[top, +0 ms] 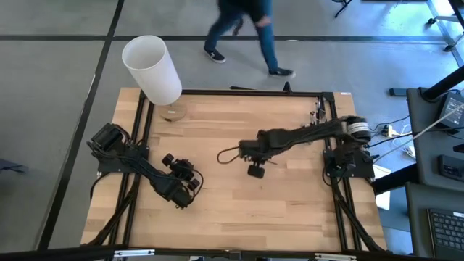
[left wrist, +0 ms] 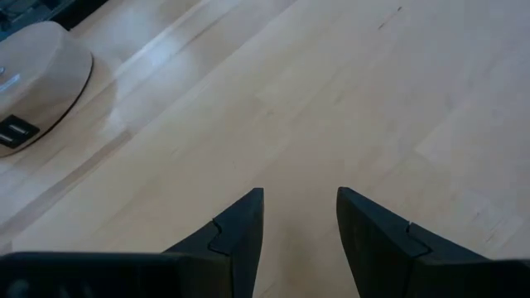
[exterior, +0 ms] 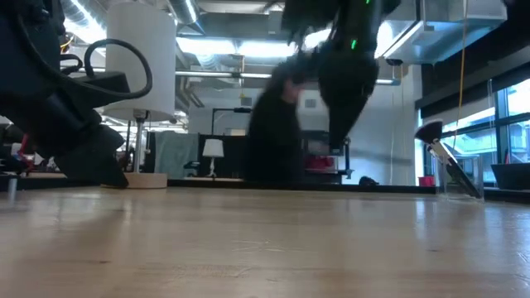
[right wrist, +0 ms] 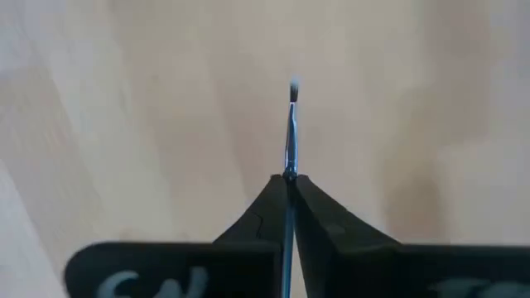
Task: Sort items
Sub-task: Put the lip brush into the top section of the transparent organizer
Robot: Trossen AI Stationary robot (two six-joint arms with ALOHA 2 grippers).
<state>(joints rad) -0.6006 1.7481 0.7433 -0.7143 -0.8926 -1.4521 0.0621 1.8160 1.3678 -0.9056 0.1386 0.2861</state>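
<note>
A light wooden table (top: 239,196) with a black frame carries a lamp: its white cylindrical shade (top: 151,69) stands over a round wooden base (top: 172,112) at the table's far left corner. Beyond the table's far edge, a person (top: 246,32) crosses the grey floor.

right claw (right wrist: 289,184): clamped on slim brush (right wrist: 291,132) | tufted tip forward | above wooden table (right wrist: 124,124)

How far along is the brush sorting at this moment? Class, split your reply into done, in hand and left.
Done: one brush stands in the clear holder at the wooden table's far right. In hand: the right pincer is shut on one slim brush, its tufted tip pointing away from the fingers, above the table's middle. Left: placing that brush; no other loose brushes are visible. The left pincer waits open near the left side, in front of the white cylinder's base.
</note>
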